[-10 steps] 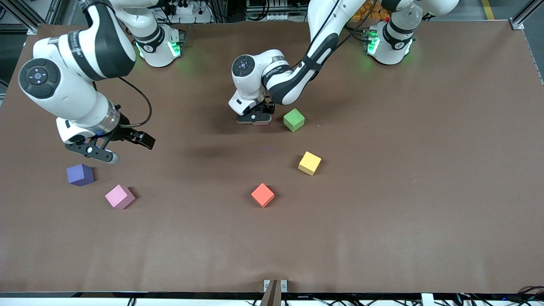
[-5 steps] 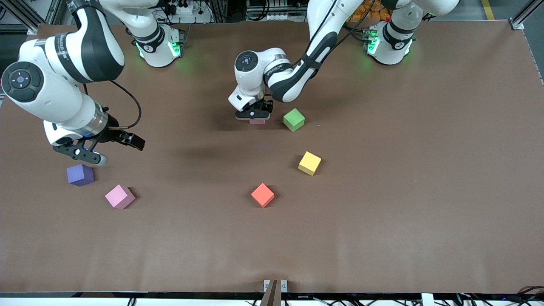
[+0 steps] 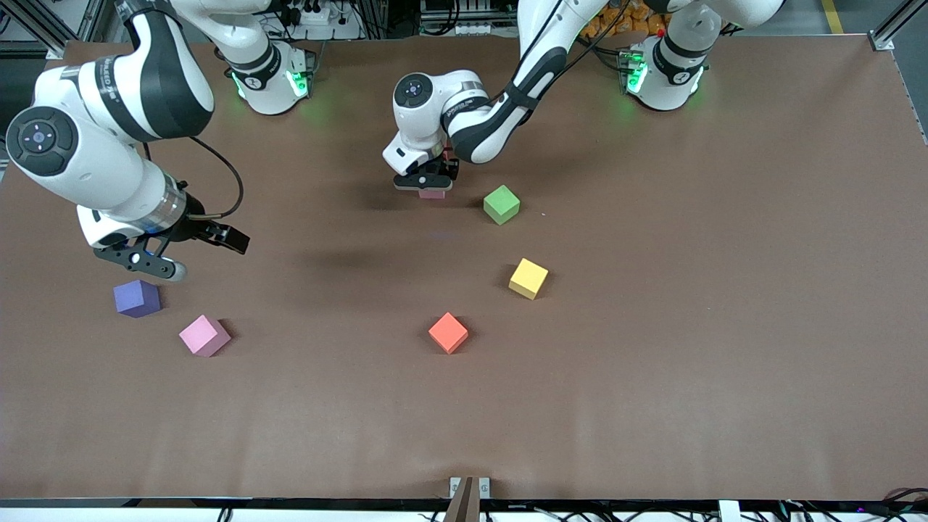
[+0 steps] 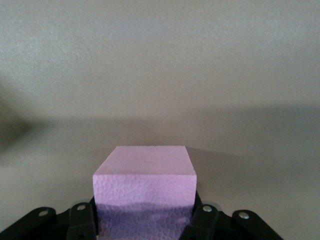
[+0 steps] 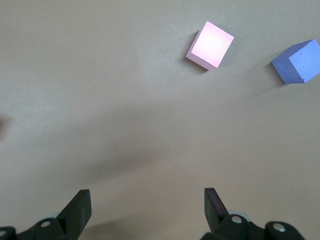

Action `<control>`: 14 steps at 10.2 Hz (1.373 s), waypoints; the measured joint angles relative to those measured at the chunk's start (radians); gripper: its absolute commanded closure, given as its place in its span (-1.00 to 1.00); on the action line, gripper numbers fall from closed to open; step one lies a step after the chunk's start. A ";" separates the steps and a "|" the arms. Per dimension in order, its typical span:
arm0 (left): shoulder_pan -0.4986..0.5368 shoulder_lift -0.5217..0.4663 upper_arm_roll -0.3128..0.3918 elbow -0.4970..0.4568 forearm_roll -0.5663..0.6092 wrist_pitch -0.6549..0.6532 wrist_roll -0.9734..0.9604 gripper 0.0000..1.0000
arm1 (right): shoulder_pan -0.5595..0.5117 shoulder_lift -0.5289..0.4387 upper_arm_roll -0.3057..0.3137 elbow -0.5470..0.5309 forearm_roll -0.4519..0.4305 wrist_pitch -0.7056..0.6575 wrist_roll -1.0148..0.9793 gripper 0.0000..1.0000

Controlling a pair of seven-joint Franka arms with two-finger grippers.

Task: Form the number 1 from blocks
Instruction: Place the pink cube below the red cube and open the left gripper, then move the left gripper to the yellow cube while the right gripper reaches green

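My left gripper (image 3: 426, 184) hangs a little above the table beside the green block (image 3: 501, 204), shut on a pink block (image 3: 432, 193). In the left wrist view this pink block (image 4: 144, 172) fills the gap between the fingers (image 4: 82, 222). The yellow block (image 3: 528, 278) and a reddish-orange cube (image 3: 448, 333) lie nearer the front camera. My right gripper (image 3: 206, 257) hangs open over the table, above a purple cube (image 3: 136, 298) and a second pink block (image 3: 204, 335). The right wrist view shows that pink block (image 5: 210, 44) and the purple cube (image 5: 297, 62) ahead of the open gripper (image 5: 147, 210). No light blue block is in view.
The brown table mat (image 3: 652, 377) has wide free room along its front half and toward the left arm's end. The arms' bases stand at the edge farthest from the front camera.
My left gripper has moved across the table with the pink block in it, drifting slightly away from the green block. My right gripper shifted toward its own end of the table, then held still.
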 measured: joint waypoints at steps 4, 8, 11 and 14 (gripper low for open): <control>0.000 -0.005 -0.020 -0.010 0.000 -0.024 -0.005 -1.00 | 0.002 0.000 0.001 0.000 0.000 -0.001 -0.009 -1.00; 0.005 -0.017 -0.017 -0.017 0.001 -0.041 -0.088 -1.00 | 0.003 0.000 0.003 0.000 0.000 0.000 -0.012 -1.00; 0.015 -0.114 0.060 0.016 0.004 -0.099 -0.091 -1.00 | 0.007 0.001 0.007 0.000 0.001 0.012 -0.013 -1.00; 0.028 -0.148 0.198 0.036 0.004 -0.123 -0.130 -1.00 | 0.026 0.006 0.011 -0.002 0.002 0.025 -0.012 -1.00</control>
